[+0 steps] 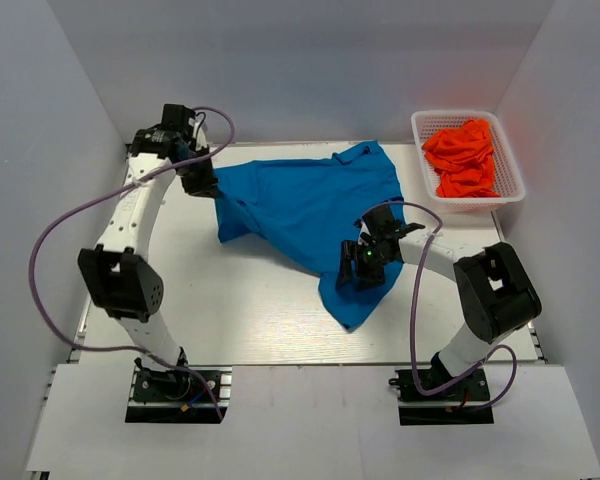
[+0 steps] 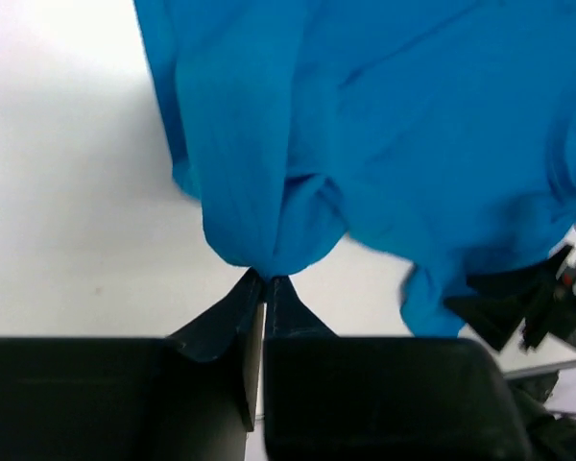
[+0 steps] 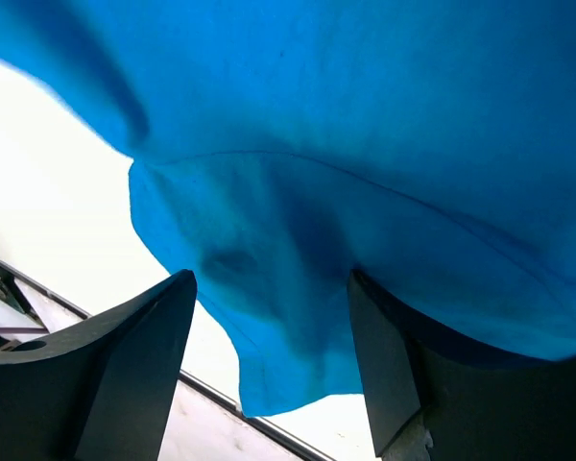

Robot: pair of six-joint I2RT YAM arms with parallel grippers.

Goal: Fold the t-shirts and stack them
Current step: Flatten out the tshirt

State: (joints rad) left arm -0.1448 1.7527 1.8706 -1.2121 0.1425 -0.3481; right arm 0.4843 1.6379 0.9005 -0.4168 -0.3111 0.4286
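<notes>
Left wrist view shows the left gripper (image 2: 265,279) pinched shut on a bunched edge of the blue t-shirt (image 2: 365,125), the right gripper (image 3: 272,283) is open with this fabric between its fingers (image 3: 134,355), and the shirt spreads over the middle of the table (image 1: 230,310), while the orange-red t-shirts (image 1: 462,158) lie in the white basket (image 1: 475,203).

Bright even overhead light; soft shadows; wrist views blurred, tabletop overexposed.

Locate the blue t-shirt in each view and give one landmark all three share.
Top external: blue t-shirt, crumpled across the centre of the picture.
Left wrist: fills the upper right; a fold is pinched in the shut left claw.
Right wrist: fills the top, sagging between the fingers of the open right claw.
Shared landmark: white table, bare beside the shirt in every view.
</notes>
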